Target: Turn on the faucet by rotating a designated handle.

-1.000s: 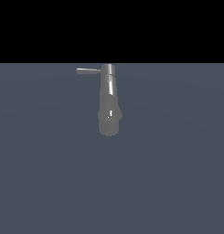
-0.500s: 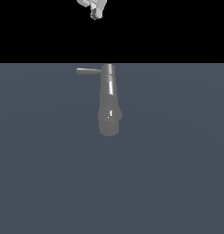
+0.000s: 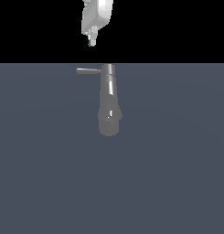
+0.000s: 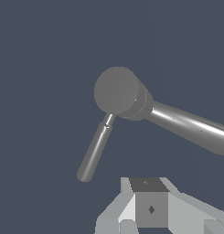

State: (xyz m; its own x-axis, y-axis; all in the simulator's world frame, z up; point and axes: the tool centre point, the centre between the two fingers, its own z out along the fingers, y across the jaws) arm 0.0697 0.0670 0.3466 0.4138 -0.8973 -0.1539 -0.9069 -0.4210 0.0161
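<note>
The faucet [image 3: 109,105] is a shiny grey tapered cylinder on the dark floor, its rounded wide end nearest in the exterior view. In the wrist view the faucet [image 4: 186,124] shows its round cap end-on. The handle [image 3: 88,71] is a thin grey rod pointing from the cap toward the exterior view's left; the wrist view shows the handle [image 4: 94,153] as well. My white gripper [image 3: 92,41] hangs above the handle, apart from it, with its fingers together and nothing between them. The gripper [image 4: 146,194] shows beside the rod's free end without touching it.
A flat dark grey-blue floor [image 3: 49,173] spreads under and around the faucet. Black background fills the upper part of the exterior view. Nothing else stands in view.
My gripper came into the exterior view from the top and has moved down toward the handle. The faucet and its handle have not moved.
</note>
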